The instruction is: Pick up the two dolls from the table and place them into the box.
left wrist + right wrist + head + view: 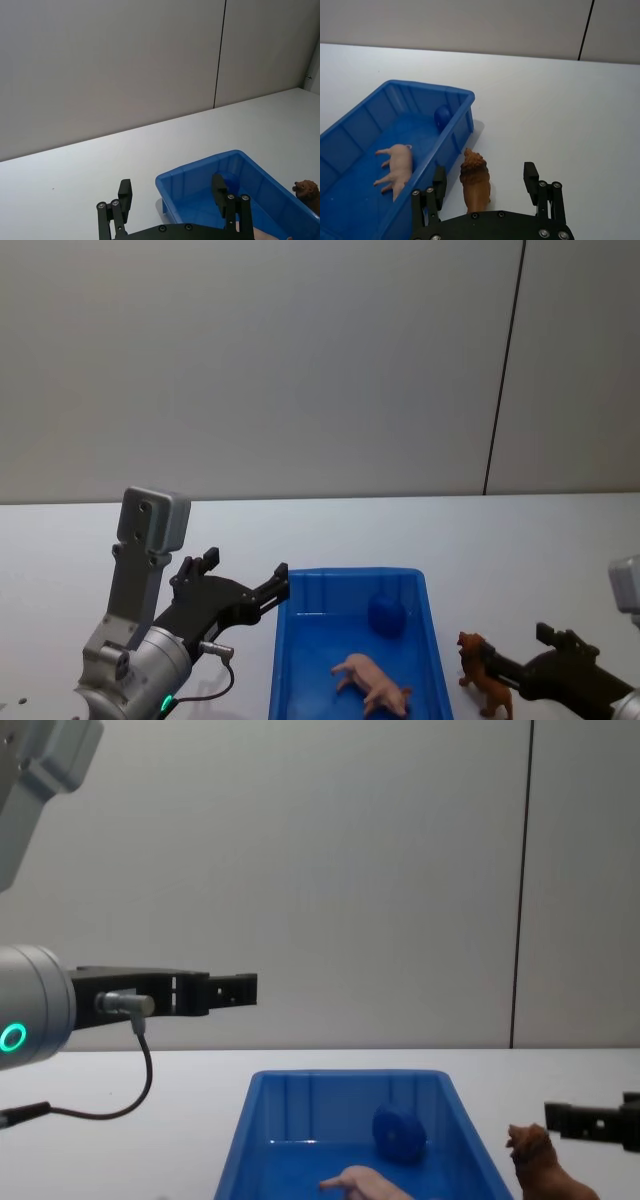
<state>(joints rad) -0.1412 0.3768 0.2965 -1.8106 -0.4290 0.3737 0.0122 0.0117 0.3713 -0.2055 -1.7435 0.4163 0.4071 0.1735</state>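
Note:
The pale pink pig doll (372, 682) lies on its side on the floor of the blue box (345, 573), also seen in the right wrist view as the pig (396, 165) inside the box (430, 86). The shaggy reddish-brown doll (485, 676) stands on the white table (520, 560) just right of the box. My right gripper (485, 175) is open, with the brown doll (474, 179) between its fingers and gaps on both sides. My left gripper (245, 575) hangs open and empty above the box's left edge.
A small round dark-blue object (386, 613) rests in the far part of the box. A grey wall stands behind the table. Bare tabletop stretches to the left, right and far side of the box.

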